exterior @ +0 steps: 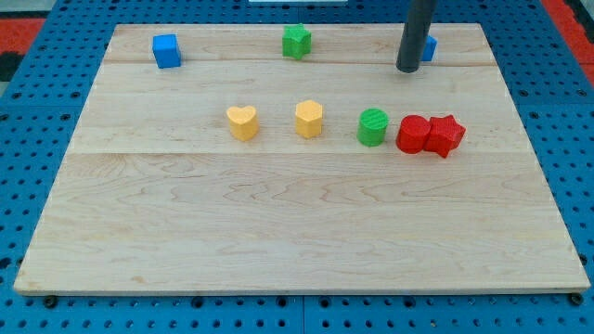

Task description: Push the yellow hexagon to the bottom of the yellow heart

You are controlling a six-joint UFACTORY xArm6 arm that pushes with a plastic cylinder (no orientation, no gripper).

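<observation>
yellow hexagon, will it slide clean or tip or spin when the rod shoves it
The yellow hexagon looks squat and flat-based, so it will probably slide on the smooth board, not tip. An off-centre push would likely spin it. My tip is far off, toward the view's top right.

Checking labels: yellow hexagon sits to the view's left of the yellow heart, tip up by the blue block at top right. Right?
Not quite. The camera view shows the hexagon to the view's right of the heart, not left. The rest holds: my tip is beside the blue block at top right.
</observation>
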